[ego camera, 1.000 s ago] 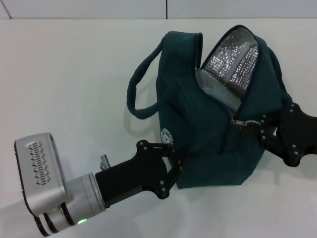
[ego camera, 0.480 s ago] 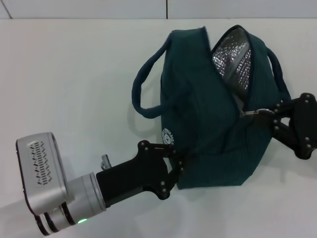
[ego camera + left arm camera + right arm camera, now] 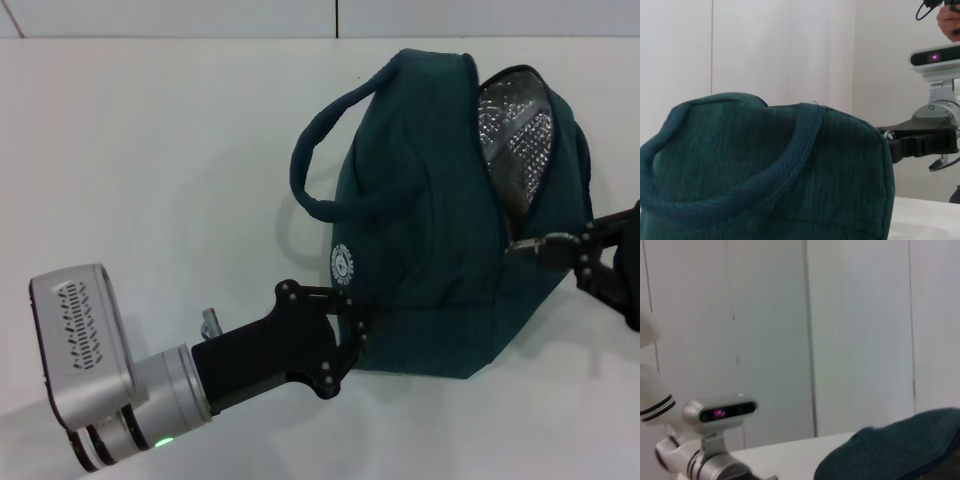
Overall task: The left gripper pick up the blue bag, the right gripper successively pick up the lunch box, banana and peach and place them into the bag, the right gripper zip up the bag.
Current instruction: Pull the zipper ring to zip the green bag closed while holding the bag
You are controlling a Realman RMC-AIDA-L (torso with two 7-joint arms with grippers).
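The dark teal bag (image 3: 430, 270) lies on the white table (image 3: 150, 180), its silver-lined mouth (image 3: 515, 150) partly open at the far right. My left gripper (image 3: 355, 335) is shut on the bag's near lower edge. My right gripper (image 3: 555, 248) is shut on the zipper pull (image 3: 527, 245) at the bag's right side. The bag fills the left wrist view (image 3: 765, 170), where the right gripper (image 3: 920, 142) shows beyond it. A bag edge shows in the right wrist view (image 3: 900, 450). The lunch box, banana and peach are out of view.
One bag handle (image 3: 325, 160) loops out to the left over the table. A wall runs along the table's far edge (image 3: 330, 38). The left arm's silver wrist (image 3: 90, 360) sits at the near left.
The right gripper has pulled the zipper pull to the right and nearer, narrowing the open mouth. The bag has shifted right with it. The left gripper has held its place.
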